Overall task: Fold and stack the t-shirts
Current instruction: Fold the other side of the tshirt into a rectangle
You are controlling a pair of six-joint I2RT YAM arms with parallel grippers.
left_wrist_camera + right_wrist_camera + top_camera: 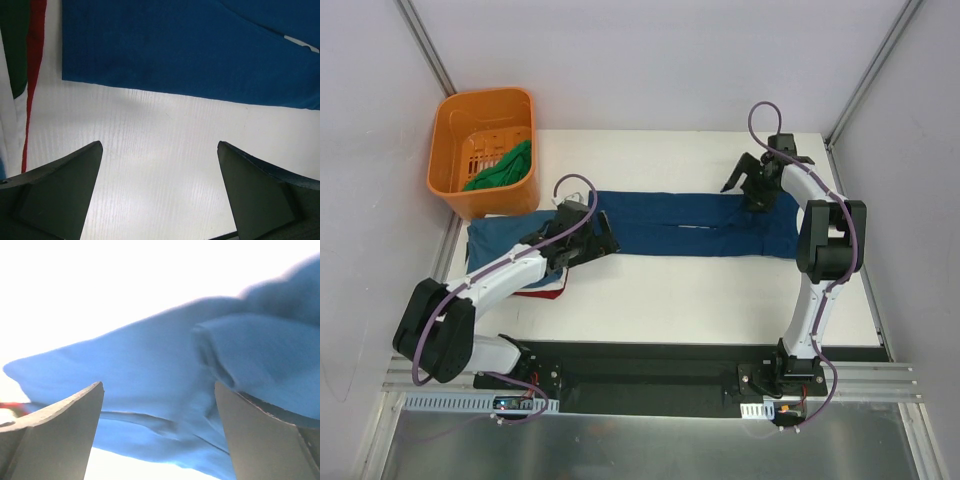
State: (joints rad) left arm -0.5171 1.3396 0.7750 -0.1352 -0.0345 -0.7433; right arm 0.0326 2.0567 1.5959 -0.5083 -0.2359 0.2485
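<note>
Well, you are only partway. The blue t-shirt [690,225] lies in a long strip across the middle of the desk. Your left gripper [582,238] and right gripper [757,185] are wide open, holding nothing. A green t-shirt [505,165] sits unfolded in the basket [455,150] by the far left corner.

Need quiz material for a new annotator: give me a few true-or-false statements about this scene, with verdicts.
1. The blue t-shirt lies in a long strip across the table. True.
2. The orange basket is empty. False: a green cloth lies in it.
3. The left gripper is open, with nothing between its fingers. True.
4. The right gripper is shut on the shirt. False: it is open at the shirt's right end.
5. A red cloth lies by the right arm. False: it lies beside the left arm.
</note>
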